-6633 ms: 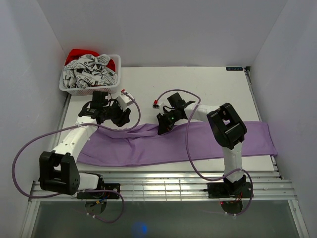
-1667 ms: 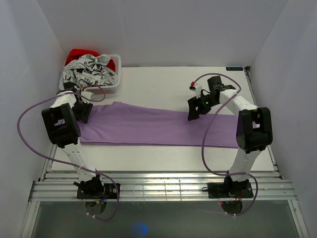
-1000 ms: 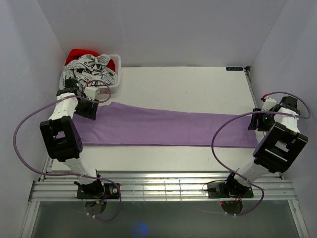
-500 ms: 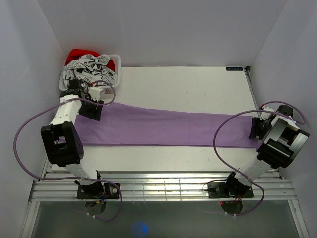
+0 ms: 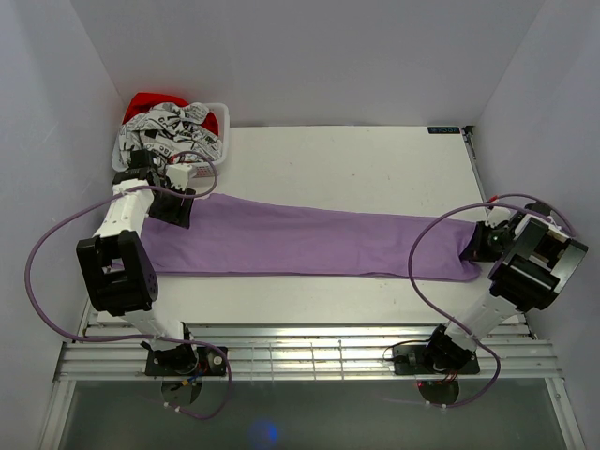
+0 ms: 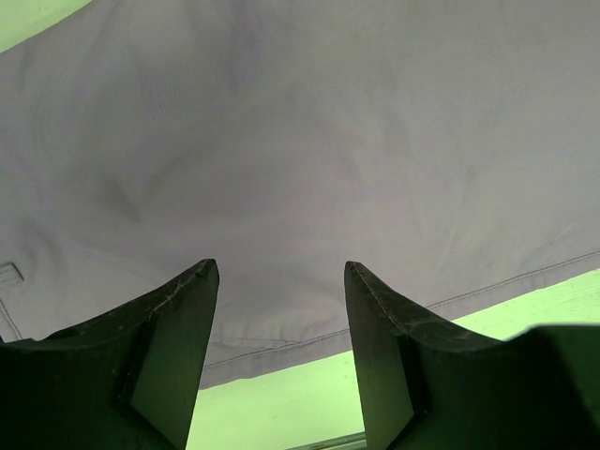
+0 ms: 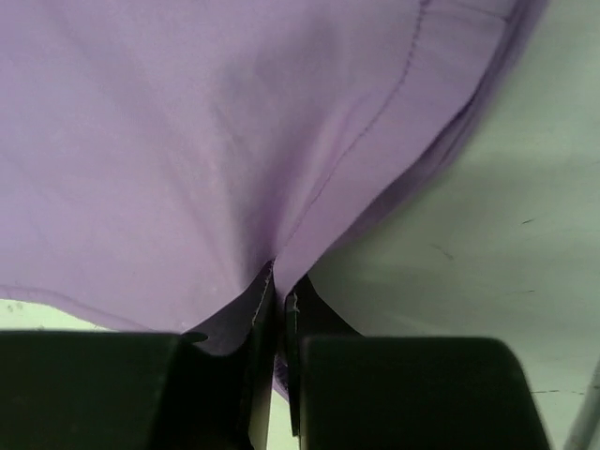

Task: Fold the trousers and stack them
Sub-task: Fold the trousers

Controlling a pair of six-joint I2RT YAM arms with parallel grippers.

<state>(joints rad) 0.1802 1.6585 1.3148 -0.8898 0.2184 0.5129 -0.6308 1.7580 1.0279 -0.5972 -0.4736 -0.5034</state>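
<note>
Because the trousers (image 5: 309, 246) are thin, soft cloth with no stiffness of their own, treat them as a light, limp load that drapes, wrinkles and drags across the table (image 5: 375, 159) rather than moving as one piece. They lie spread flat in a long band across the middle of the table. One end is just in front of the basket (image 5: 223, 141) at the far left corner, and the other is at the right edge. The right gripper (image 7: 279, 281) is clamped on the right end: its fingers are pressed together on a pinched ridge of purple cloth beside a stitched seam. The left gripper (image 6: 278, 272) stands with its fingers apart over the left end, with cloth showing in the gap and a stitched edge running close by. Whether its tips touch the fabric cannot be told. Judged from this layout, the step in hand is securing the right end to fold it over. Take hold at the hemmed edges or corners, where doubled, stitched fabric should give the firmest bite. A grip in mid-panel is likely to gather only one layer and let the rest sag. Lift the right end evenly, since an unsupported middle will probably trail and crease.
</note>
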